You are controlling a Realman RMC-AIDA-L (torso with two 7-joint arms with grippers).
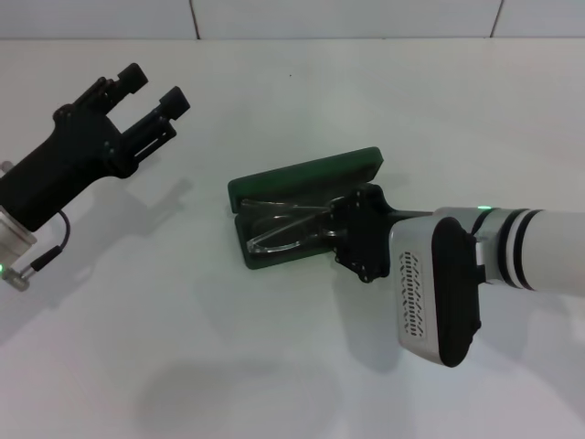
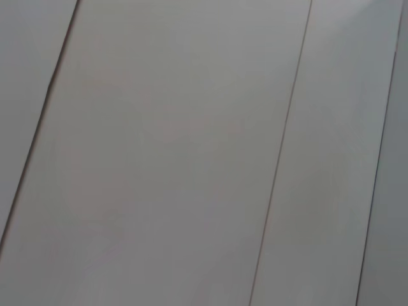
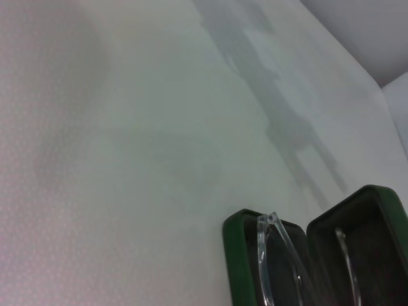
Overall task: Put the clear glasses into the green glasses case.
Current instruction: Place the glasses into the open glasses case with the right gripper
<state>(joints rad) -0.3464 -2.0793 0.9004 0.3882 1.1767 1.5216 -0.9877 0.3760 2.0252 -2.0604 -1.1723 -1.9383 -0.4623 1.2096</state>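
Observation:
The green glasses case lies open in the middle of the white table, lid tipped back. The clear glasses rest in its near half, one lens edge by the front rim. My right gripper is down over the case's right end, at the glasses' arm, and its hold is hidden under the black hand. The right wrist view shows the green glasses case from close by, with the clear glasses poking above its rim. My left gripper hangs open and empty above the table at far left.
The white table stretches all round the case, with a tiled wall along the back edge. The left wrist view shows only pale panels.

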